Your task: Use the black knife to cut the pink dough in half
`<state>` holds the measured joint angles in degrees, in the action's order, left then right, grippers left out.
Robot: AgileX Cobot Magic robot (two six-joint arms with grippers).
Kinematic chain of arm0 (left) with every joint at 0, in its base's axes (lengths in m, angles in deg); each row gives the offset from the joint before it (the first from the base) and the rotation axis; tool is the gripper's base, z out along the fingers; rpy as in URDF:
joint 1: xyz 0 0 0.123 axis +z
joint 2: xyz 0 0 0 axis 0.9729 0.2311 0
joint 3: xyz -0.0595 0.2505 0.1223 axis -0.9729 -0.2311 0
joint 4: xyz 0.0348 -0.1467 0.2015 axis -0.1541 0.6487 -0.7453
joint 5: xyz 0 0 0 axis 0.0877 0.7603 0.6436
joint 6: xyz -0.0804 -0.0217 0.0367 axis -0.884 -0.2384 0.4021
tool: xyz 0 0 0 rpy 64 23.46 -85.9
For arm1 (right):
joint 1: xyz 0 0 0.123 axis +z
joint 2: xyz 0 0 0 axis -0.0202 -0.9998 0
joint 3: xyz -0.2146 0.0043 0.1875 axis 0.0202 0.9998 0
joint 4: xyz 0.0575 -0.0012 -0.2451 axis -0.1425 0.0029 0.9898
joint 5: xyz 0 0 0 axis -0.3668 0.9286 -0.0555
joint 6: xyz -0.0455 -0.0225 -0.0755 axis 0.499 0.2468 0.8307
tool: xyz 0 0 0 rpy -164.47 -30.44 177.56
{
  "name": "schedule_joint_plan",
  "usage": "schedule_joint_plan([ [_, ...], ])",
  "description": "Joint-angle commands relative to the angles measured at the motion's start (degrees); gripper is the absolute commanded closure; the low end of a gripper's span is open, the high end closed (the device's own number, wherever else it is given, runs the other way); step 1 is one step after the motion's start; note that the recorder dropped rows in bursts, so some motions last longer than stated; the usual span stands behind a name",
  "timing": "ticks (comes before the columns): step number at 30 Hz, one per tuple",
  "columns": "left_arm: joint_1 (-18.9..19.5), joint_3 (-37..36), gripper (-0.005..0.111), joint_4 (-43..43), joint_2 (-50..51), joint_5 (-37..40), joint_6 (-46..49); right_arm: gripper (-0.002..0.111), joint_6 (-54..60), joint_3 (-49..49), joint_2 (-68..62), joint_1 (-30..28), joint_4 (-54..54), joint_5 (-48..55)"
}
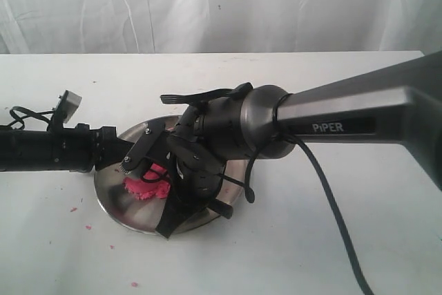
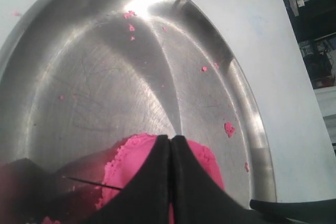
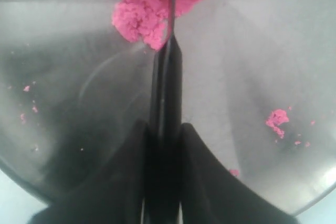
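while cutting: right gripper (image 3: 164, 145) clamps knife (image 3: 167, 77), blade in pink dough (image 3: 152, 3).
left gripper (image 2: 170, 182): pressed closed, empty.
next: press down.

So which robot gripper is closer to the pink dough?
The left one. The left gripper, shut, sits right at the pink dough, apparently pressing on it. The right gripper stays back over the plate, but the black knife it holds reaches into the lump.

Right gripper (image 3: 164, 145) is clamped on the black knife (image 3: 167, 82), reaching in low over the steel plate's rim. Left gripper (image 2: 170, 153) is pitched down over the plate, fingers pressed together, nothing between them.
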<state>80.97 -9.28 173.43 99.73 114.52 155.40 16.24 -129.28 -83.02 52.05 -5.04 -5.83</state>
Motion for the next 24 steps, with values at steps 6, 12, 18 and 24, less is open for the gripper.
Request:
schedule_joint_plan([
  [6,-0.44,-0.41,0.107,-1.61,3.22,-5.72,0.56,0.108,0.13,-0.02,-0.30,-0.33,-1.17,0.68],
  [12,-0.44,2.21,0.107,-2.18,2.04,-0.57,-0.35,0.108,0.13,-0.02,-0.30,-0.33,-1.31,0.78],
  [18,0.61,2.44,0.107,-2.57,-2.10,-0.57,-1.29,0.108,0.13,-0.02,-0.30,-0.33,-1.31,0.78],
  [24,1.63,2.44,0.107,-3.38,-5.49,-0.57,-2.03,0.108,0.13,-0.02,-0.30,-0.33,-1.29,1.21],
])
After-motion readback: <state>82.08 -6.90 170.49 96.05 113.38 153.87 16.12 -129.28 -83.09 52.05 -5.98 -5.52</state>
